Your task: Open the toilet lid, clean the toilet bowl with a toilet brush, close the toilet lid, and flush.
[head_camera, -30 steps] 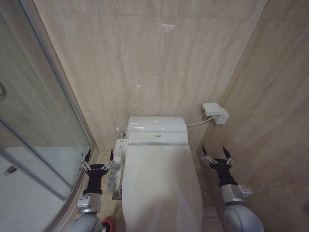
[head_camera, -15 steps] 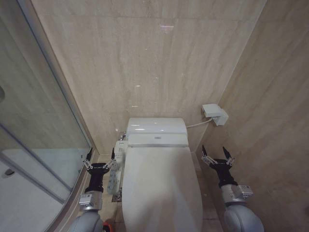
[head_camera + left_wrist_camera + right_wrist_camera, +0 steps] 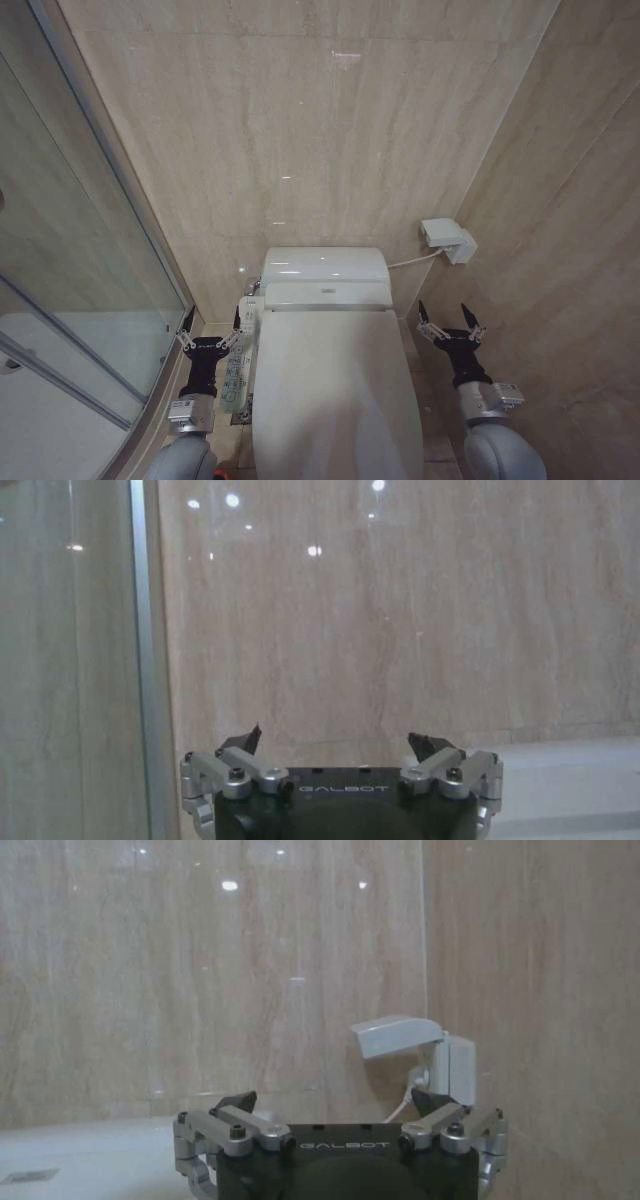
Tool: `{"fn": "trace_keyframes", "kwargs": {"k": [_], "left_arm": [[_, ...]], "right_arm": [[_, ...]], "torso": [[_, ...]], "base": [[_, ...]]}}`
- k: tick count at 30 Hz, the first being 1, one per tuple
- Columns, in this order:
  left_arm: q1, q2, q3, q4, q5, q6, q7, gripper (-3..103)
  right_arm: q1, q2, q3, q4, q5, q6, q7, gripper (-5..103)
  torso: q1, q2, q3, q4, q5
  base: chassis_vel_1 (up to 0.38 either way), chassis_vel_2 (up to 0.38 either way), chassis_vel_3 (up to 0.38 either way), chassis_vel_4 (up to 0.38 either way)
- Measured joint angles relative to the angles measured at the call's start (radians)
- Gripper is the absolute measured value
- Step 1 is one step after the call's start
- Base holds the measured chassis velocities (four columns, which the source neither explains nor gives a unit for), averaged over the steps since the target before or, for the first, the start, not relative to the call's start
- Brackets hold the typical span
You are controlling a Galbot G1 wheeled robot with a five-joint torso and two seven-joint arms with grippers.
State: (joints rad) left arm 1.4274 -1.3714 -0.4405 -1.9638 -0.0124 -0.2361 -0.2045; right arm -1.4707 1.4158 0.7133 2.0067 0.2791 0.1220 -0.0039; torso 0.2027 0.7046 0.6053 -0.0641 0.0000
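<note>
The toilet lid (image 3: 335, 390) is glossy white and lies shut, so the toilet bowl beneath it is hidden. The toilet brush is out of view. My left gripper (image 3: 212, 320) hangs open to the left of the lid, just beside the side control panel (image 3: 237, 365), and holds nothing. On the lid's right, my right gripper (image 3: 444, 312) is open and empty too. The left wrist view shows the left gripper (image 3: 337, 739) with fingers spread before the tiled wall. In the right wrist view the right gripper (image 3: 335, 1101) is likewise spread.
The white tank unit (image 3: 325, 265) sits behind the lid against the beige tiled wall. A white wall box (image 3: 447, 240) (image 3: 410, 1039) with a cable hangs at the right. The glass shower screen (image 3: 90, 260) (image 3: 145, 652) closes off the left side.
The whole head view has shifted a little, so the camera moved; a red object at the bottom edge has slipped mostly out of view. Both grippers remain open beside the lid.
</note>
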Motion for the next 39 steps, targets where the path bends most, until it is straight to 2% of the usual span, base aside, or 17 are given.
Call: {"fn": "trace_keyframes", "kwargs": {"k": [8,12,16,18,19,22,23,26,34,35,39], "left_arm": [[-0.012,0.009,-0.008,0.011,-0.012,0.0,-0.002,99],[-0.047,0.035,-0.049,0.058,-0.047,0.0,-0.009,99],[-0.106,0.099,-0.071,0.134,-0.092,0.003,-0.009,99],[-0.176,0.144,-0.059,0.207,-0.141,0.004,0.012,99],[-0.176,0.144,-0.059,0.207,-0.141,0.004,0.012,99],[-0.297,0.192,-0.025,0.33,-0.167,-0.023,0.062,99],[-0.297,0.192,-0.025,0.33,-0.167,-0.023,0.062,99],[-0.4,0.235,0.005,0.419,-0.205,-0.025,0.085,99],[-0.549,0.276,0.09,0.551,-0.24,-0.021,0.136,100],[-0.569,0.278,0.104,0.576,-0.241,-0.031,0.147,90],[-0.622,0.283,0.148,0.658,-0.237,-0.078,0.195,90]], "right_arm": [[0.0,0.0,0.0,0.0,0.0,0.0,0.0,100],[0.0,0.0,0.0,0.0,0.0,0.0,0.0,100],[0.0,0.0,0.0,0.0,0.0,0.0,0.0,100],[0.0,0.0,0.0,0.0,0.0,0.0,0.0,100],[0.0,0.0,0.0,0.0,0.0,0.0,0.0,100],[0.0,0.0,0.0,0.0,0.0,0.0,0.0,100],[0.0,0.0,0.0,0.0,0.0,0.0,0.0,100],[0.0,0.0,0.0,0.0,0.0,0.0,0.0,100],[0.0,0.0,0.0,0.0,0.0,0.0,0.0,100],[0.0,0.0,0.0,0.0,0.0,0.0,0.0,100],[0.0,0.0,0.0,0.0,0.0,0.0,0.0,100]], "torso": [[0.001,0.0,0.0,0.0,0.0],[0.0,0.0,0.0,0.0,-0.0001],[0.0,0.0,0.0,0.0001,-0.0001],[0.0,0.0,0.0,0.0001,-0.0002],[0.0,0.0,0.0,0.0001,-0.0002],[0.0,0.0,0.0,-0.0003,-0.0003],[0.0,0.0,0.0,-0.0003,-0.0003],[0.0,0.0,0.0,0.0,-0.0002],[0.0,0.0,0.0,-0.0002,0.0],[0.0,0.0,0.0,-0.0001,-0.0002],[0.0,0.0,0.0,0.0001,-0.0001]], "base": [[-0.028,0.027,0.033,-0.029],[0.0,0.0,0.0,0.0],[0.0,0.0,0.0,0.0],[0.0,0.0,0.0,0.0],[0.0,0.0,0.0,0.0],[0.0,0.0,0.0,0.0],[0.0,0.0,0.0,0.0],[0.0,0.0,0.0,0.0],[0.0,0.0,0.0,0.0],[0.0,0.0,0.0,0.0],[0.0,0.0,0.0,0.0]]}}
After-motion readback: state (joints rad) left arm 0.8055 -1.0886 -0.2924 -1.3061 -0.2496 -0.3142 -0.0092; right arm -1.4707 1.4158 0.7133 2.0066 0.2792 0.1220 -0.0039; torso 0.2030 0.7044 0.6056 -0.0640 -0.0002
